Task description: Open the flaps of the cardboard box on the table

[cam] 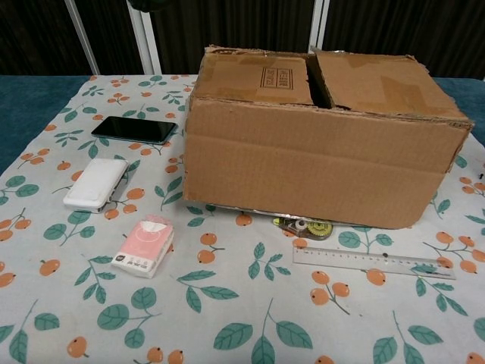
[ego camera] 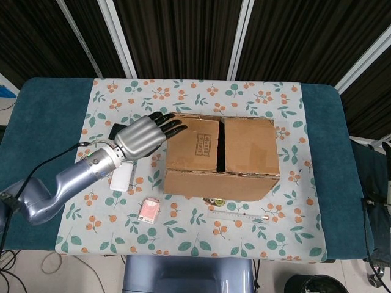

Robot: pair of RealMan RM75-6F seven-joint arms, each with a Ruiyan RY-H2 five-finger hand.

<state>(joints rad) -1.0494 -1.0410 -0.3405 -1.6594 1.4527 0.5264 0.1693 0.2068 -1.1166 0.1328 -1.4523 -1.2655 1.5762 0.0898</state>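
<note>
Here the bench [ego camera: 49,116], blue with a flowered cloth [ego camera: 201,91] over its middle, carries everything. The cardboard box [cam: 318,163] sits at the centre of the cloth, its two top flaps [ego camera: 193,144] lying flat and closed with a dark gap between them. The left hand [ego camera: 142,135] hangs over the cloth at the box's left top edge, holding nothing, its dark fingers [ego camera: 168,126] spread apart and stretched toward the near-left flap; the tips reach the flap's edge, though whether they touch it cannot be told. Only a sliver of the right hand shows, at the head view's right edge.

Partly under the palm, behind the fingers, lies a black phone [cam: 134,130]. Just below the wrist lies a white case [cam: 95,183], and further toward the bench's front edge a pink tissue pack [cam: 144,246]. Well to the right of the fingers, in front of the box, lies a clear ruler [cam: 373,262], and a small tape dispenser [cam: 305,224] sits against the box's front foot.
</note>
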